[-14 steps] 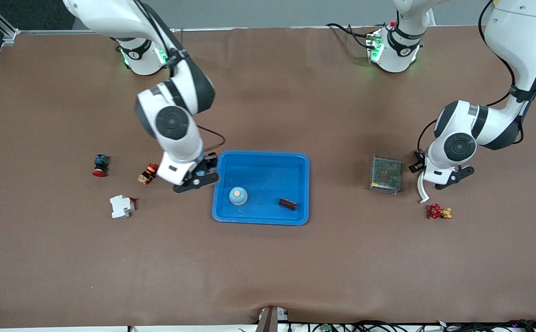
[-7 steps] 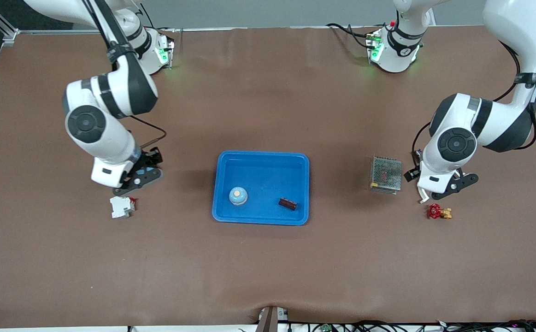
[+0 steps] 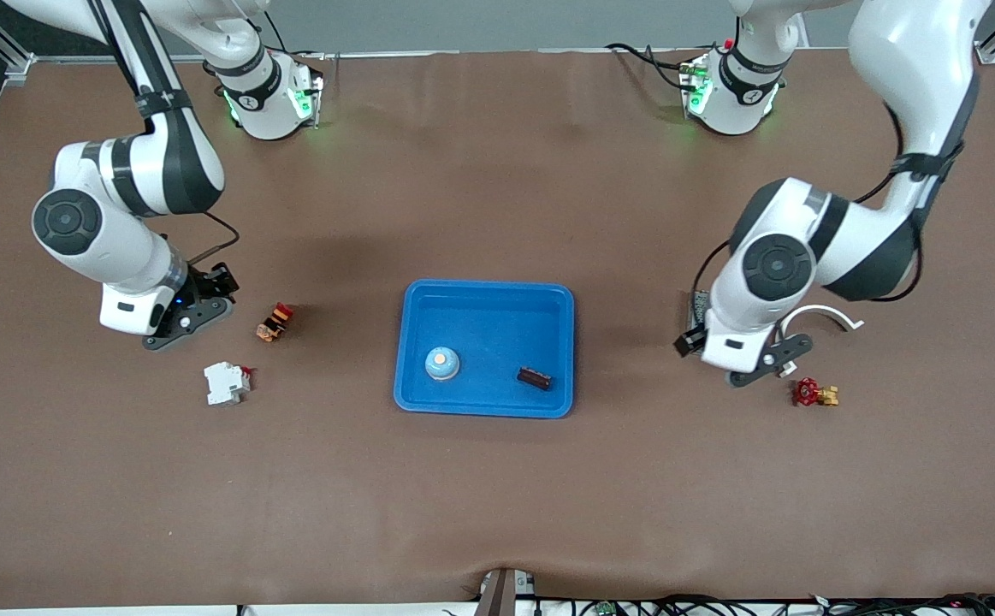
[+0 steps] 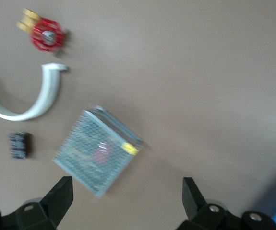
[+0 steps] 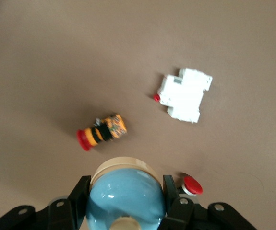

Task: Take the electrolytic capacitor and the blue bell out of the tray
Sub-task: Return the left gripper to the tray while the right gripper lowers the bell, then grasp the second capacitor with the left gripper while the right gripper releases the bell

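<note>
A light-blue dome bell [image 5: 124,203] with a cream rim sits between the fingers of my right gripper [image 5: 126,189], which is shut on it. That gripper [image 3: 174,315] hangs over the table at the right arm's end, above a red-capped button [image 5: 192,185]. Another blue dome bell [image 3: 441,363] rests in the blue tray [image 3: 487,295], and the dark capacitor [image 3: 535,377] lies beside it. My left gripper [image 4: 126,201] is open and empty, just past a corner of a metal mesh box [image 4: 97,148]; the arm [image 3: 749,359] covers most of that box.
An orange-and-black button [image 3: 273,321] and a white breaker [image 3: 226,382] lie near the right gripper. By the left gripper are a white curved piece [image 3: 824,312], a red valve [image 3: 814,393] and a small dark part [image 4: 18,143].
The right arm has swung from the tray's edge toward its own end of the table, still shut on the bell. The left arm has shifted toward the tray, over the mesh box.
</note>
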`<state>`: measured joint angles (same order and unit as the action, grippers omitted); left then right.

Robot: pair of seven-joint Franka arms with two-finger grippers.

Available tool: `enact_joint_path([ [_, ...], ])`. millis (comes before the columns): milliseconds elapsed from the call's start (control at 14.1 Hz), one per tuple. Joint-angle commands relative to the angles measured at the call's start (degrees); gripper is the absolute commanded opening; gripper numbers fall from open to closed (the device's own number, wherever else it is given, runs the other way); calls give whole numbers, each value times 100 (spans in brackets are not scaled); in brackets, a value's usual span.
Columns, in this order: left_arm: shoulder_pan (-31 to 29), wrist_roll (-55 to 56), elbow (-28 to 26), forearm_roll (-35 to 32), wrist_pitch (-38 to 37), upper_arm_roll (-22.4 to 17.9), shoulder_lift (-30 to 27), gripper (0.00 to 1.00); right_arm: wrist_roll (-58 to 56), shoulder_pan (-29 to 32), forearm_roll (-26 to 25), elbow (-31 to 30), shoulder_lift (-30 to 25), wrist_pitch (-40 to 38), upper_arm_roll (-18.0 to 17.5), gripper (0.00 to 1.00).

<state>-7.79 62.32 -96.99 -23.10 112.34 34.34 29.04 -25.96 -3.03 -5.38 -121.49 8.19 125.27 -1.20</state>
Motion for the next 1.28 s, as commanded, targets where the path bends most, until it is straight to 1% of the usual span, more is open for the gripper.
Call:
enact_joint_path([
  [0, 592, 717, 881, 34, -169, -23, 785, 100, -304, 286, 90, -654, -178, 619, -91, 48],
  [142, 970, 1219, 1435, 16, -125, -32, 1242, 100, -322, 408, 90, -709, -47, 726, -91, 48],
  [213, 1129, 1422, 1594, 16, -99, -50, 1392, 100, -339, 418, 90, -726, 59, 796, -91, 49],
  [355, 1428, 1739, 1762, 16, 76, -146, 1516, 100, -348, 435, 90, -936, 139, 1138, -91, 49],
  [497, 1831, 2133, 1771, 16, 540, -383, 1586, 100, -348, 462, 90, -1235, 200, 1638, -82, 49],
  [711, 2491, 2775, 1885, 51, 1323, -901, 1814, 92, -427, 514, 90, -1447, 393, 2088, -82, 50],
  [924, 3027, 3206, 2227, 51, 1702, -1341, 2245, 82, -708, 663, 90, -1465, 700, 2457, -91, 50],
  [995, 3133, 3338, 2254, 51, 1834, -1446, 2316, 81, -743, 681, 90, -1465, 797, 2563, -91, 50],
  [1137, 3204, 3462, 2255, 51, 2001, -1491, 2421, 70, -753, 681, 90, -1465, 912, 2721, -91, 50],
  [1208, 3213, 3532, 2255, 51, 2098, -1491, 2456, 67, -753, 673, 90, -1465, 973, 2774, -91, 50],
])
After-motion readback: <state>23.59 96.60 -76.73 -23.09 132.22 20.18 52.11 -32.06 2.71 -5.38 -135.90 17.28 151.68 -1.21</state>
